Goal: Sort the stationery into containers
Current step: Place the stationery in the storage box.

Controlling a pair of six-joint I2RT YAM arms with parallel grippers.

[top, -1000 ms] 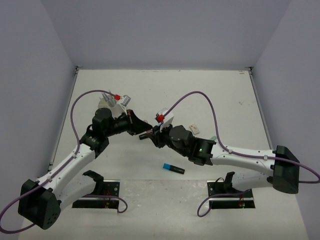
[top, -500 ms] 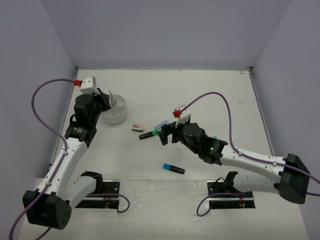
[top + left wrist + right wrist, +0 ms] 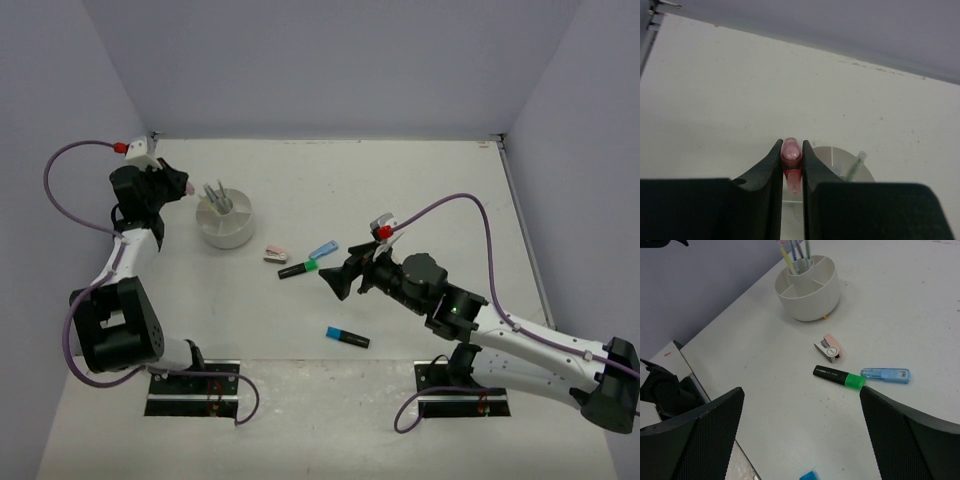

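Pens [image 3: 219,197] upright in white cup [image 3: 228,238], pink marker [image 3: 791,156] gripped, green-ended highlighter [image 3: 298,269], blue-ended highlighter [image 3: 347,337] flat

All three views share the cup [image 3: 226,240]

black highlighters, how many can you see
2. The green-ended highlighter lies mid-table near the pink stapler; the blue-ended highlighter lies nearer the arm bases. The cup could hide others.

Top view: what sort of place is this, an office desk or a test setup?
Most likely a robot test cell, not an office: plain lavender walls box in a white table, and two arms are bolted to plates at its near edge.
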